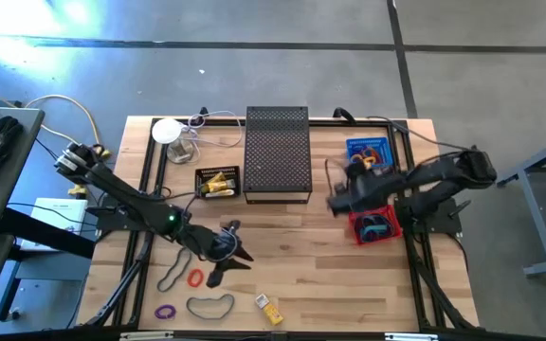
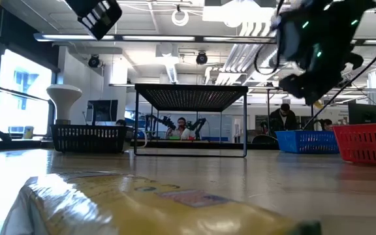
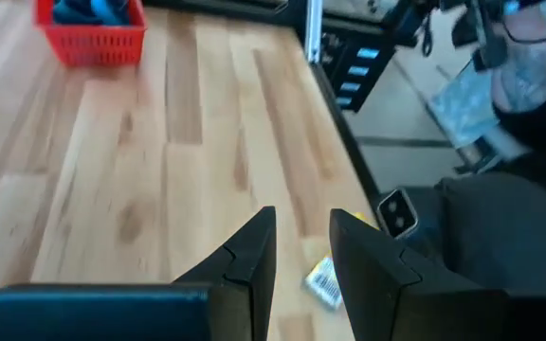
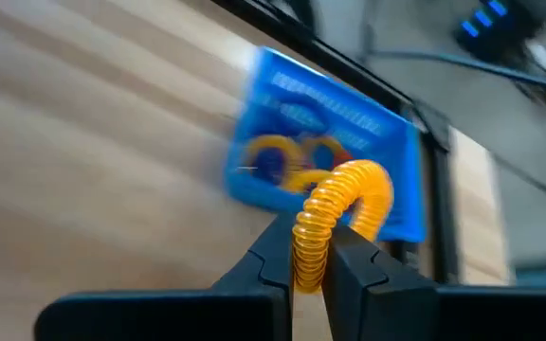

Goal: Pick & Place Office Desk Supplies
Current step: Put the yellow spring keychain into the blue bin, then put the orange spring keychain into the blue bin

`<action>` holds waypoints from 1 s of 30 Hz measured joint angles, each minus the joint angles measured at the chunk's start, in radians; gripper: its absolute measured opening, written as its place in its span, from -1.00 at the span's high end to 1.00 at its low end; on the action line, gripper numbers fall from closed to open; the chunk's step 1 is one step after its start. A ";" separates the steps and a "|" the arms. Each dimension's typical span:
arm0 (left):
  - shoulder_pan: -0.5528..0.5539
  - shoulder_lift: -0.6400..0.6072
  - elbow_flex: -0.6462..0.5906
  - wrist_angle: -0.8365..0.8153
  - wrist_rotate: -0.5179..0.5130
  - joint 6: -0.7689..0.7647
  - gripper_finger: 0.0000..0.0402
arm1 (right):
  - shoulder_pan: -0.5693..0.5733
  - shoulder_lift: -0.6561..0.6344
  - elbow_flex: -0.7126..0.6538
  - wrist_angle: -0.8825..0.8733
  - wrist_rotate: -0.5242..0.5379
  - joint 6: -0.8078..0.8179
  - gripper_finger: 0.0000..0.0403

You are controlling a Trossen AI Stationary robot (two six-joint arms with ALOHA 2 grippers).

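We see the right gripper (image 4: pixel 313 254) pinched tight on an orange coiled tube (image 4: pixel 335 213), carried above the blue basket (image 1: pixel 367 150) at the table's two o'clock. We judge the coil light, springy and soft, so the grip across its ribbed body should hold; its free end arches up and may wobble. The left gripper (image 3: pixel 301 251) hovers with its jaws a little apart and empty over bare table, short of the yellow piece (image 3: pixel 326 280) at six o'clock. We would take that flat, stiff piece across its short edges. The thin loops, like the red one (image 1: pixel 195 278), are floppy.
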 joint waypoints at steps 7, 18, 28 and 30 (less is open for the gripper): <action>0.001 -0.035 0.000 -0.130 -0.001 0.000 0.51 | -0.331 0.000 -0.040 0.284 -0.107 -0.364 0.89; -0.002 -0.038 0.000 -0.158 -0.004 -0.020 0.51 | -0.589 0.000 -0.098 0.595 -0.261 -0.610 0.85; 0.007 -0.038 0.000 -0.170 -0.004 -0.022 0.51 | -0.597 0.000 -0.111 0.623 -0.242 -0.716 0.38; 0.007 -0.038 0.000 -0.171 -0.004 -0.024 0.51 | -0.595 0.000 -0.111 0.630 -0.238 -0.757 0.23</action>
